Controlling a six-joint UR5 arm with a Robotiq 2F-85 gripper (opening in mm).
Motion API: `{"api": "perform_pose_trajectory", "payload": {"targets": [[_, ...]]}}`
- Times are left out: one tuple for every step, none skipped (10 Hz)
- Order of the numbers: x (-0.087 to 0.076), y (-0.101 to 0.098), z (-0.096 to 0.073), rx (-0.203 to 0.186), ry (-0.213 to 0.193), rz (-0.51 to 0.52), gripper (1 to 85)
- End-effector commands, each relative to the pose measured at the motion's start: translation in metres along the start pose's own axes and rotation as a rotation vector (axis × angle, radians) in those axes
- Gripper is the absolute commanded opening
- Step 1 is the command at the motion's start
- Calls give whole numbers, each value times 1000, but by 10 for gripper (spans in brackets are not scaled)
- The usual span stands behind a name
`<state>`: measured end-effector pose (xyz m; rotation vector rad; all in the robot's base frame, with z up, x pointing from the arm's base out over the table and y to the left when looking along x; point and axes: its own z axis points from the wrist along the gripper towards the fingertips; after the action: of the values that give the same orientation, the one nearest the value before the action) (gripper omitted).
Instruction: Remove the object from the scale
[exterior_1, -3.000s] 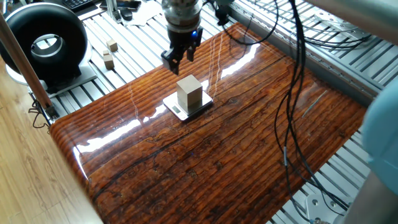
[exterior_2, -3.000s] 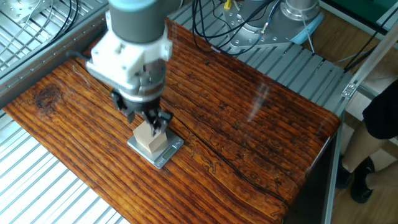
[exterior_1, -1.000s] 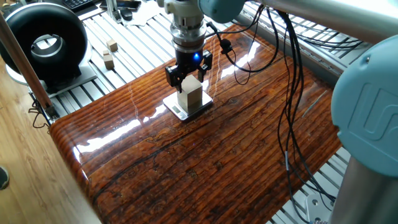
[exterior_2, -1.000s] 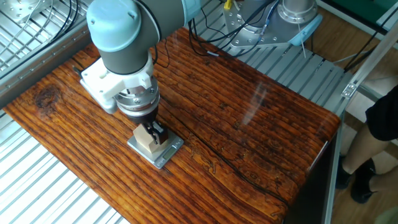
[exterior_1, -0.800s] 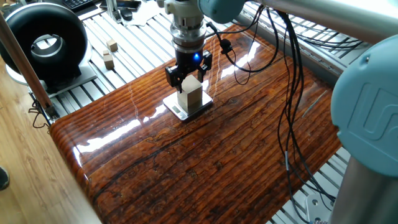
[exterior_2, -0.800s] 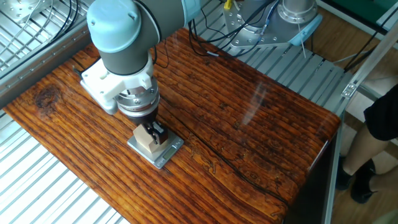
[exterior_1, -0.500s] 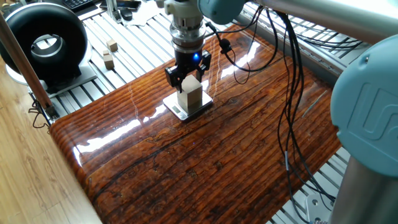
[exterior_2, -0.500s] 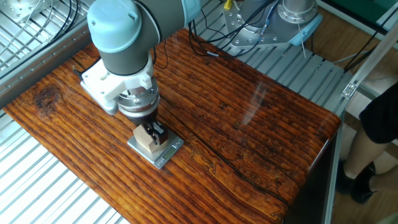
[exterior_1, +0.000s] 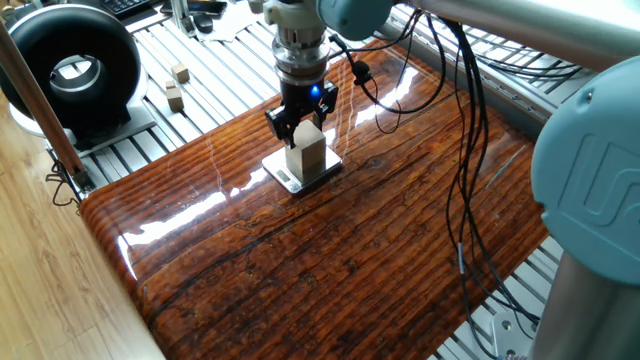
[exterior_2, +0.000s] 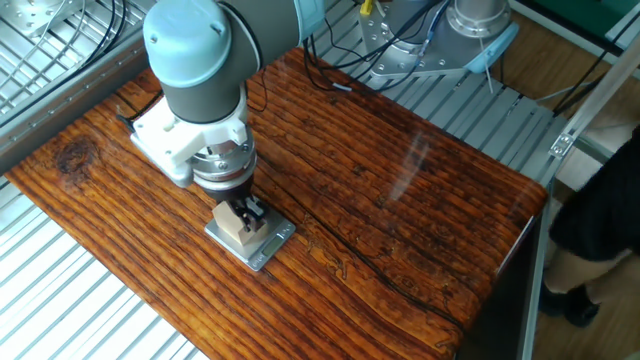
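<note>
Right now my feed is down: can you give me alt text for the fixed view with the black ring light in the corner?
The gripper is down over a pale wooden block, its fingers on either side of the block's top, with the block standing on a thin silver scale on a glossy wooden table. Two small wooden cubes lie off the table near the ring light.

Robotics lab: aluminium-profile bench (exterior_1: 560, 95), cable bundles (exterior_1: 470, 150), UR5 arm (exterior_2: 195, 60)

The block (exterior_1: 306, 156) stands on the scale (exterior_1: 289, 177), which lies on the counter (exterior_1: 350, 250). Two small cubes (exterior_1: 177, 85) sit off the counter's edge, beside a ring-shaped device (exterior_1: 70, 70).
</note>
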<state>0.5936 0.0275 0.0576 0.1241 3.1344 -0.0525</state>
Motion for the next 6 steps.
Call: {"api": "perform_pose_trajectory", "payload": {"targets": [[0,6,-8,-19,4,-5,387],[2,9,-15,-33,8,-9,387],[4,16,-27,-48,14,-17,383],[2,24,-36,-51,14,-29,383],[-3,29,-44,-22,1,-45,373],[-4,42,-51,-26,-2,-37,360]]}}
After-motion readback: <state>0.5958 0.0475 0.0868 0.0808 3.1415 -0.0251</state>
